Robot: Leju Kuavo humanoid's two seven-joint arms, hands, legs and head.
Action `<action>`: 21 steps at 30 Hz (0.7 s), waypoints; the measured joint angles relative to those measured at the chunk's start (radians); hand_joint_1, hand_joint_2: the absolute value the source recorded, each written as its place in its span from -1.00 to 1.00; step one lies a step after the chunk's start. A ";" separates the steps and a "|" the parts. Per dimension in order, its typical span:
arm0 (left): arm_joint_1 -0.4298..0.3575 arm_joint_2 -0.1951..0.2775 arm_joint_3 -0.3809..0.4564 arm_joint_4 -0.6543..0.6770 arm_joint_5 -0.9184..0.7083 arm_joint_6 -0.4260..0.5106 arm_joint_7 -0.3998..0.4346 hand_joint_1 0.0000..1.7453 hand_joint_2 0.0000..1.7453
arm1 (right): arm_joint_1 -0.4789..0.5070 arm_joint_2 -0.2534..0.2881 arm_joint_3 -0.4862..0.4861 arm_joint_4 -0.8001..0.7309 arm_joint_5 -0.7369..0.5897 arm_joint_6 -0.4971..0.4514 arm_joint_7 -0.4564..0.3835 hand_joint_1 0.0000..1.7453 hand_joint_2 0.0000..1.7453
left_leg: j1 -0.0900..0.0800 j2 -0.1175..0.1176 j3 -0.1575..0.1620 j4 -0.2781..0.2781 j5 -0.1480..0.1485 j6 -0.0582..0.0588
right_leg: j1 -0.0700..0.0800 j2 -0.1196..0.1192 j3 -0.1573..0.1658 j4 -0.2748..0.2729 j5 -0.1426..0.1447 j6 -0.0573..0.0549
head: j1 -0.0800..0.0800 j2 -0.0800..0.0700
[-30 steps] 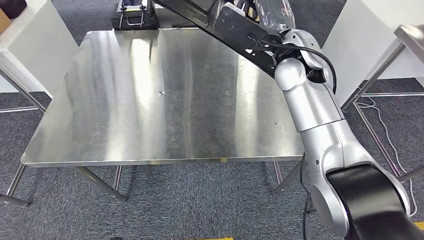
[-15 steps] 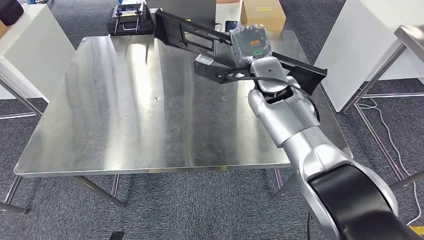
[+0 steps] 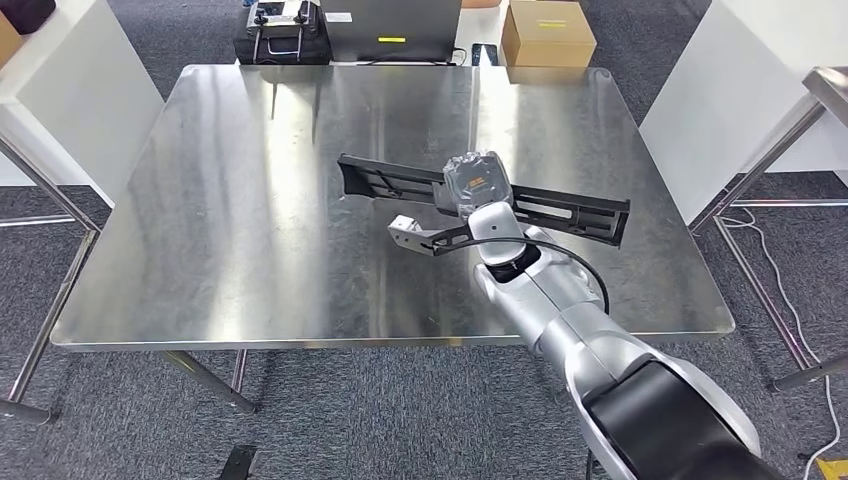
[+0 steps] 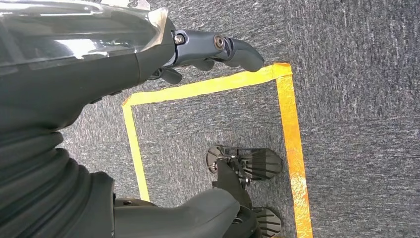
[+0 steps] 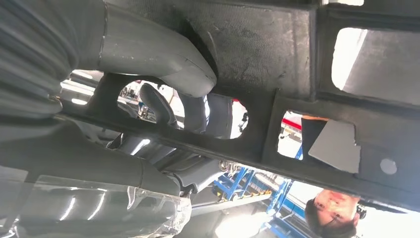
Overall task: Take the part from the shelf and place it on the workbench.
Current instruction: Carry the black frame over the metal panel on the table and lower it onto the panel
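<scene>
Part [image 3: 560,207], a long black openwork plastic frame with cut-out windows, is found over the middle-right area of the steel desk [image 3: 250,220], lying roughly crosswise with one end toward the desk centre and the other toward the right edge; we cannot tell from the head view whether it touches the surface or is held just above it; a small silvery bracket [image 3: 404,226] sits at the tip of an arm that juts from the robot's right wrist. We record the right robot hand [image 3: 478,183], wrapped in clear film, grasping the part near its mid-length; in the right wrist view the thick grey thumb [image 5: 148,52] lies against the frame's textured face [image 5: 257,49] and darker fingers [image 5: 205,113] pass through one of its openings. We record the left robot hand [image 4: 218,47] hanging over grey carpet [image 4: 356,99] marked with yellow tape [image 4: 292,139]; its fingers are loosely curled and hold nothing. Beyond the far edge of the desk we note a cardboard box [image 3: 547,33] on the floor, a grey cabinet [image 3: 395,25] and a black case [image 3: 282,35] beside it; white panels stand at either side; a person is seen in part through the frame in the right wrist view.
</scene>
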 joint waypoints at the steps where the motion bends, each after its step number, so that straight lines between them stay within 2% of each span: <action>1: 0.000 0.000 0.000 0.000 -0.001 0.000 0.000 -1.00 1.00 | 0.000 0.001 0.002 0.004 0.000 0.000 0.000 1.00 1.00 | -0.001 0.000 0.000 0.000 0.000 0.001 | 0.000 0.000 0.000 -0.001 0.000 0.001 | 0.000 0.000; 5: 0.000 0.001 0.000 0.000 -0.004 0.001 0.006 -1.00 1.00 | 0.003 0.002 0.007 0.015 0.000 0.004 0.005 1.00 1.00 | -0.003 0.000 0.000 0.000 0.000 0.003 | -0.002 0.000 0.000 -0.001 0.001 0.009 | 0.000 0.000; 9: 0.000 0.004 0.000 0.000 -0.008 0.011 0.018 -1.00 1.00 | 0.023 0.000 0.007 0.027 0.000 0.010 0.028 -1.00 -1.00 | -0.002 0.001 0.000 0.000 -0.001 0.003 | -0.002 0.000 0.000 -0.001 0.001 0.018 | -0.001 0.000; 13: 0.001 0.007 0.000 0.000 -0.018 0.033 0.036 -1.00 -1.00 | 0.037 -0.005 -0.001 0.036 0.001 0.005 0.051 -1.00 -1.00 | -0.001 0.001 0.001 0.000 -0.001 0.003 | 0.000 0.000 -0.001 0.000 0.001 0.020 | -0.001 0.000; 21: 0.003 0.011 0.000 0.000 -0.027 0.032 0.081 -1.00 -1.00 | 0.056 -0.025 -0.029 0.043 -0.004 -0.005 0.068 -1.00 -1.00 | 0.002 0.002 0.004 0.000 -0.001 0.002 | 0.002 0.000 0.001 0.000 0.000 0.020 | 0.000 0.000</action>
